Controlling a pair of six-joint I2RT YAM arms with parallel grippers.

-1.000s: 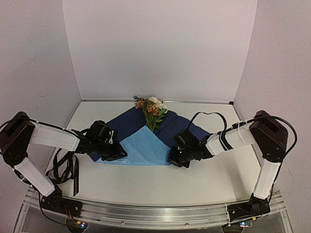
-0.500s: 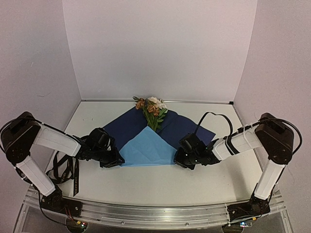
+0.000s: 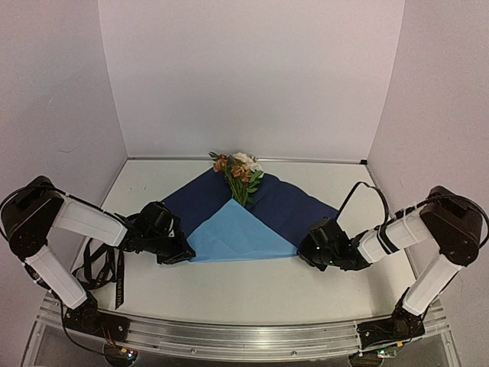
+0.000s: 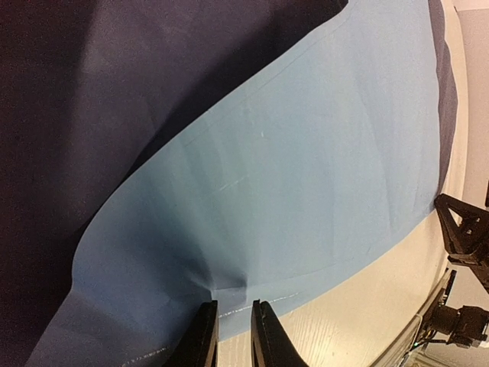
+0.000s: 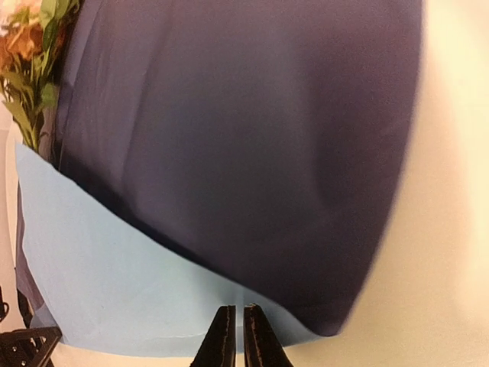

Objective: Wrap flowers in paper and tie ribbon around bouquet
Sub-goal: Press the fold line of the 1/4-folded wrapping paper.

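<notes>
Ribbon (image 3: 118, 279) heaped at 8 o'clock of the paper (image 3: 237, 233), half behind left arm (image 3: 84, 218).
Left claw (image 4: 233, 310) and right claw (image 5: 233, 312) press on its edge; flowers' (image 3: 241, 173) stems partly hidden.

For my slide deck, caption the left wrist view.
Left gripper pressing on the paper's near edge, light blue fold over navy.

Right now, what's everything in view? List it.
flowers: one bunch, cream, pink and orange with green leaves, far centre, on the paper
paper: one sheet, navy with a light blue flap folded over, mid table
ribbon: one, black, near left, beside the left arm
table: one, white, under everything
left gripper: black, pressing on the paper's near left edge
right gripper: black, pressing on the paper's near right edge
</notes>
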